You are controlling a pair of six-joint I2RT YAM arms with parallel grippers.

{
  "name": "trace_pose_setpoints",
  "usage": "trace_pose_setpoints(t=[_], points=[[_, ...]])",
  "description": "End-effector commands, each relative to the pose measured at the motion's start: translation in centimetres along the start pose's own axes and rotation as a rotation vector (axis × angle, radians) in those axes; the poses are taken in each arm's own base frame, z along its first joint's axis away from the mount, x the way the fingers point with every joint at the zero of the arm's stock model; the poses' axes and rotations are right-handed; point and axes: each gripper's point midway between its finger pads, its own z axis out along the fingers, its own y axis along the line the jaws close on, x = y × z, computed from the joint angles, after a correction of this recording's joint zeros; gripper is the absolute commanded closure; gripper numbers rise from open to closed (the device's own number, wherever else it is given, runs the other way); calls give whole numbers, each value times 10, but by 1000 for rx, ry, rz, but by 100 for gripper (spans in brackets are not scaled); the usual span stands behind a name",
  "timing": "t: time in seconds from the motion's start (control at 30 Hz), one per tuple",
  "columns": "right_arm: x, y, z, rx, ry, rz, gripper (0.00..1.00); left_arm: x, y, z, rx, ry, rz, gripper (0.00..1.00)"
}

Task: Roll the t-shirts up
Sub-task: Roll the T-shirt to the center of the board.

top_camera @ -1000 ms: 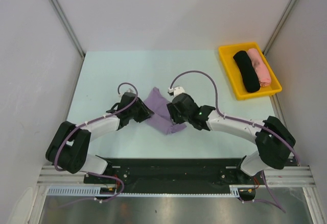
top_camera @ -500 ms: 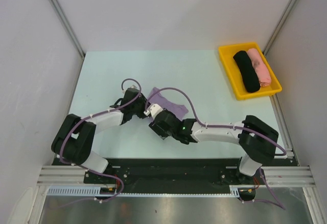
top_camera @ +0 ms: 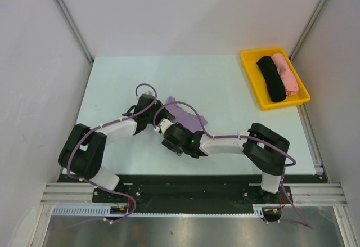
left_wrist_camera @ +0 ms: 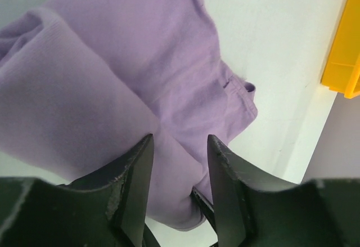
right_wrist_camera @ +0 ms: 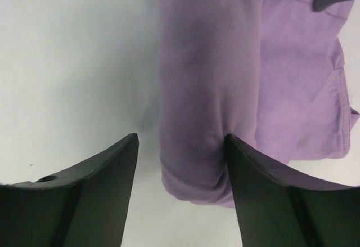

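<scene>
The lavender t-shirt [top_camera: 190,118] lies partly rolled in the middle of the table, largely covered by both arms. In the left wrist view the t-shirt [left_wrist_camera: 112,61] fills the frame as a thick roll with a flat part beyond it. My left gripper [left_wrist_camera: 180,140] stands open over that roll, cloth showing between its fingers. My right gripper [right_wrist_camera: 181,137] is open at one end of the t-shirt [right_wrist_camera: 208,61]: the roll's end leans on its right finger, with bare table by its left finger. From above, the left gripper [top_camera: 157,118] and right gripper [top_camera: 175,130] sit close together.
A yellow tray [top_camera: 250,55] at the back right holds a black cloth bundle [top_camera: 271,79] and a pink cloth bundle [top_camera: 286,72]. The tray's corner [left_wrist_camera: 343,61] shows in the left wrist view. Grey walls stand on three sides of the table.
The right arm has swung from the shirt's right side round to its near left end. The shirt has drawn into a narrower roll. Both grippers' jaws have widened.
</scene>
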Motion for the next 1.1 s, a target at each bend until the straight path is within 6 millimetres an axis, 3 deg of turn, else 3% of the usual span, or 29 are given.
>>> trace_pose_setpoints(t=[0.0, 0.13, 0.3, 0.37, 0.4, 0.53, 0.63, 0.8, 0.93, 1.07], points=[[3, -4, 1, -51, 41, 50, 36, -29, -25, -10, 56, -66, 39, 48], [3, -3, 2, -138, 48, 114, 43, -52, -28, -30, 70, -109, 24, 35], [-2, 17, -2, -387, 41, 225, 48, -80, -35, -66, 96, -203, 27, 32], [-4, 13, -2, -458, 37, 285, 50, -78, -32, -73, 93, -210, 30, 33], [-6, 22, -7, -542, 38, 312, 52, -76, -31, -75, 96, -209, 31, 33], [-10, 25, -13, -699, 39, 405, 55, -52, -16, -81, 129, -186, 13, 42], [-12, 22, -12, -755, 41, 465, 58, -28, 0, -77, 120, -148, 6, 47], [-9, 16, -8, -782, 56, 524, 60, 1, 7, -71, 128, -94, 25, 51], [-2, 13, -3, -768, 83, 553, 62, 9, 11, -67, 102, -86, 30, 51], [1, 12, -1, -766, 91, 557, 63, 8, 23, -61, 31, -110, 29, 43]])
